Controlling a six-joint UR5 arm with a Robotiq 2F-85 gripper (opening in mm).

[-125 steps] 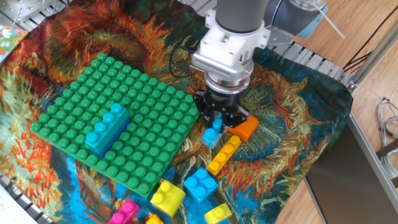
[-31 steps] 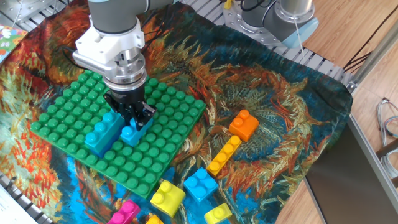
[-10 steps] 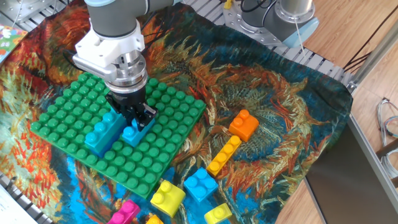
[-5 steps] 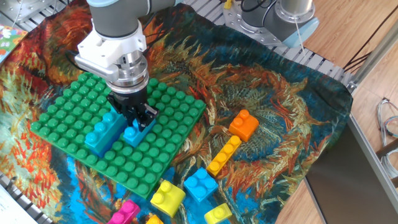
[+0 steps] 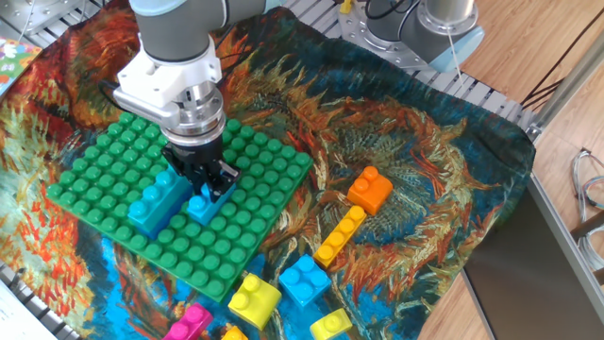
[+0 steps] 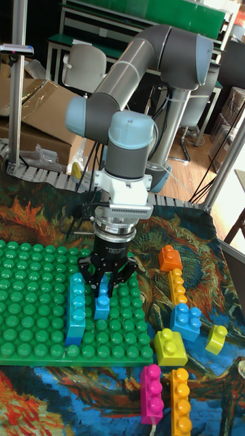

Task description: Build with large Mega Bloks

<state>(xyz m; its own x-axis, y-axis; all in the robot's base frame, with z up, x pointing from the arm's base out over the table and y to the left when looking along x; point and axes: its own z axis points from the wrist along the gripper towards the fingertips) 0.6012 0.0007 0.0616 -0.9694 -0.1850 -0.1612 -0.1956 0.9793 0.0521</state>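
Note:
My gripper point(image 5: 201, 186) point(image 6: 103, 289) stands over the middle of the green studded plate point(image 5: 104, 179) point(image 6: 34, 293). Its fingers are shut on a small blue brick point(image 5: 203, 205) point(image 6: 102, 304), which sits upright on the plate's studs. Right beside it, to its left, a long light blue brick point(image 5: 159, 198) point(image 6: 75, 310) is seated on the plate. Loose Mega Bloks lie on the cloth to the right: an orange brick point(image 5: 370, 190) point(image 6: 170, 259), a long yellow one point(image 5: 340, 236) point(image 6: 178, 286), a blue square one point(image 5: 304, 280) point(image 6: 185, 320) and a yellow square one point(image 5: 255, 297) point(image 6: 169, 346).
A small yellow brick point(image 5: 330, 324) point(image 6: 216, 338), a pink brick point(image 5: 187, 324) point(image 6: 151, 392) and a long orange brick point(image 6: 180, 402) lie near the front edge. The patterned cloth covers the table. A dark grey panel point(image 5: 491, 302) borders the right side.
Since 12.5 s ago the gripper carried the small blue brick from the cloth onto the plate. Over the last second it has only drifted slightly right.

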